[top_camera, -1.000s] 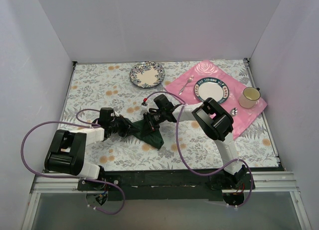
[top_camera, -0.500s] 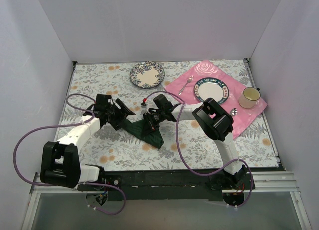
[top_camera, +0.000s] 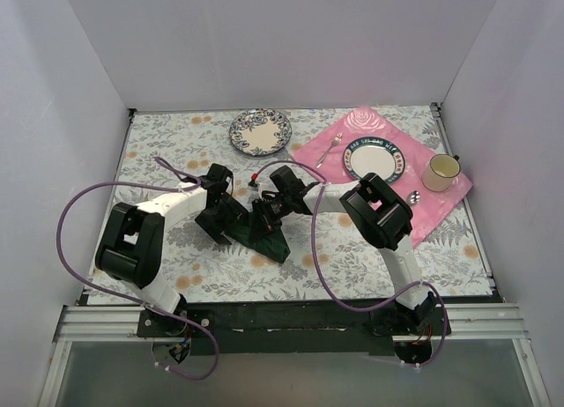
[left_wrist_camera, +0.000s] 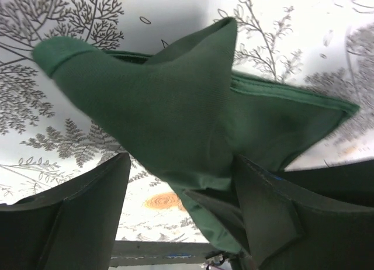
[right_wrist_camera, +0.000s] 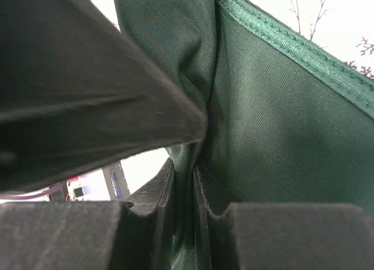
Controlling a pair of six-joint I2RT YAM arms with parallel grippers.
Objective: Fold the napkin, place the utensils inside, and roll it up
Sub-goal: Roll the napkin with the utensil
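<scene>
Napkin [top_camera: 271, 241], dark green and bunched, lies in the middle of the surface [top_camera: 176, 143] between both hands. On the left, the left hand [left_wrist_camera: 181, 165] is released, its fingers spread either side of a raised fold without gripping it. On the right, the right hand [right_wrist_camera: 184, 182] is clenched on a cloth edge. To fold well, I judge the left hand should close low on that fold, then both should draw the cloth flat and square.

Right tool [right_wrist_camera: 183, 185] pinching fold of napkin [right_wrist_camera: 280, 130]; stitched hem [right_wrist_camera: 292, 45] runs upper right; patterned table [right_wrist_camera: 333, 18] beyond.
</scene>
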